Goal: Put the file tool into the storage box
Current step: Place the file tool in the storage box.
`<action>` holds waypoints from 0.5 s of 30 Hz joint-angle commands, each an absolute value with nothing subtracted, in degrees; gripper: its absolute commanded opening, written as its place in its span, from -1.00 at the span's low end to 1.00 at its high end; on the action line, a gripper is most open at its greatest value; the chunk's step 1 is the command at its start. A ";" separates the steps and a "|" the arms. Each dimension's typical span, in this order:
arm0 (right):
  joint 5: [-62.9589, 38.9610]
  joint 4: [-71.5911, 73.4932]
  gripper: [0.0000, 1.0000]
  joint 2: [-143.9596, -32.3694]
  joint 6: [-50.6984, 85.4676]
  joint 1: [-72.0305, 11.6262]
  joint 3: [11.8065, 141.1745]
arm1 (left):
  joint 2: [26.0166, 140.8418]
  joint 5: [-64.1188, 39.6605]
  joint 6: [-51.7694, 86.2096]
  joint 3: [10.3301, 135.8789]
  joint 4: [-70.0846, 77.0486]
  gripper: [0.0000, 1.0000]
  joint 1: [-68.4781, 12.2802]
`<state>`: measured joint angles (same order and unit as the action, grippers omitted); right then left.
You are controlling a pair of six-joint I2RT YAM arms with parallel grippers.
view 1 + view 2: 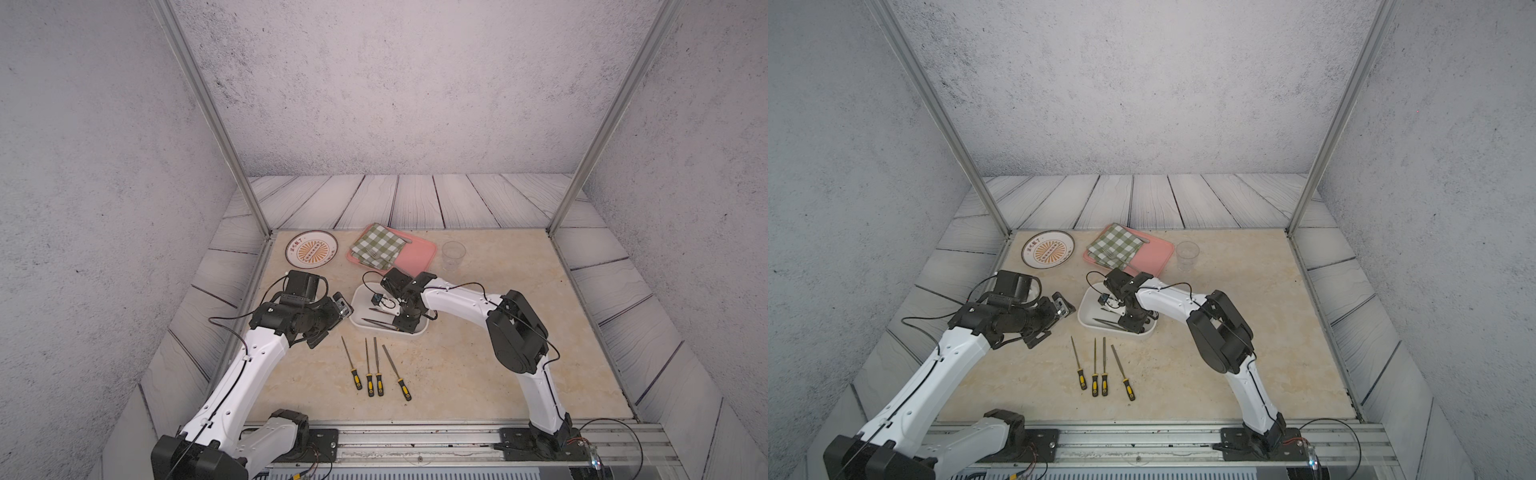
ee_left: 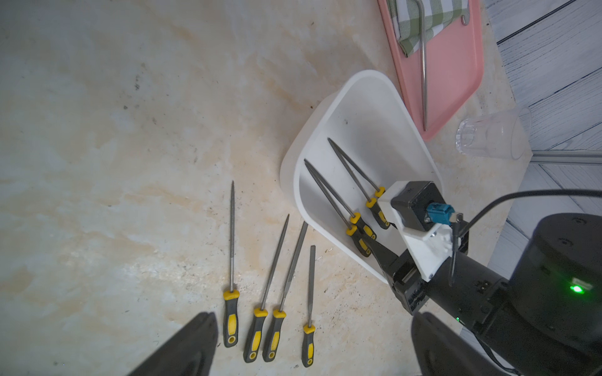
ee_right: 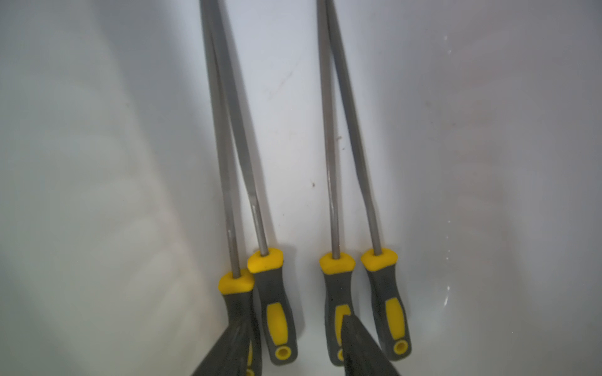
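Near the middle of the counter [image 1: 478,365] sits the white box [image 1: 361,297]. Four files [image 3: 277,309] lie flat inside it, side by side, with their yellow and black handles all at one end. The right pincer [image 3: 293,320] reaches down into the box at that end. Its jaws are spread apart and pinch nothing, and one handle lies in the gap between them. I think it is letting go, so that file can rest on the box floor.

Four loose files [image 1: 376,365] lie in a row on the counter, between the box and the near edge. Their handles point to the near edge, which should make them easy to pick up. They have not gone in yet. The left pincer [image 2: 314,315] hangs just beside the left end of the box, jaws spread wide and empty. I think it is held off to the side so the two arms do not bump.

Along the far edge are a plate [image 1: 311,249] in the far left corner, a pink tray [image 1: 415,257] with a checked cloth [image 1: 376,245], and a clear cup [image 1: 453,255]. They are well apart from the loose files and block nothing. Only the right arm over the box is in the way.
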<state>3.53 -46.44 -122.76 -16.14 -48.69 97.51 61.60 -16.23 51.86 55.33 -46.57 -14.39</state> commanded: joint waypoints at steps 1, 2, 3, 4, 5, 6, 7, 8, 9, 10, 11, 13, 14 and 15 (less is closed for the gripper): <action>5.24 -46.52 0.04 -119.01 -11.91 -48.81 99.38 | 61.21 -14.94 51.58 54.96 -48.25 0.96 -14.81; 5.27 -46.36 0.04 -118.25 -10.76 -48.84 99.49 | 61.06 -14.41 51.59 55.07 -48.64 0.97 -14.76; 5.27 -46.08 0.04 -117.18 -9.35 -48.79 99.49 | 60.80 -13.84 51.64 55.22 -49.04 0.96 -14.77; 5.19 -45.74 0.04 -116.00 -7.59 -48.78 99.41 | 60.54 -13.18 51.47 55.41 -49.38 0.97 -14.77; 5.11 -45.55 0.05 -114.85 -6.03 -48.83 99.24 | 60.17 -12.92 51.30 55.46 -49.41 0.96 -14.78; 5.13 -45.38 0.06 -113.54 -4.28 -48.78 98.85 | 59.62 -12.56 50.99 55.64 -49.45 0.97 -14.77; 5.42 -45.14 0.08 -111.96 -2.13 -48.80 98.40 | 59.00 -11.95 50.89 55.77 -49.63 1.00 -14.77; 5.43 -44.95 0.08 -110.60 -0.08 -48.78 97.93 | 58.56 -11.35 51.05 55.97 -49.88 0.97 -14.77; 4.47 -44.76 0.09 -108.91 2.11 -48.78 97.14 | 58.01 -11.02 51.36 56.12 -49.99 0.97 -14.77; 3.04 -44.54 0.11 -107.16 3.68 -48.78 96.17 | 57.74 -10.99 51.43 55.96 -49.67 0.97 -14.78; 1.99 -44.31 0.11 -105.63 5.13 -48.80 95.18 | 57.77 -11.27 51.19 55.71 -49.15 0.97 -14.76; 0.45 -43.67 0.11 -102.08 9.06 -48.75 92.29 | 58.62 -12.51 49.68 56.05 -49.30 0.97 -14.77; -0.31 -43.25 0.12 -100.54 10.73 -48.80 90.83 | 59.25 -13.32 49.01 56.39 -49.71 0.97 -14.77; -1.37 -42.47 0.12 -98.57 12.56 -48.78 88.67 | 59.92 -13.92 47.97 56.60 -50.33 0.97 -14.77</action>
<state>1.93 -42.59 -101.67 4.62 -48.69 92.64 58.76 -13.23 50.68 55.42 -48.45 -14.39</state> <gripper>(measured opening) 0.558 0.985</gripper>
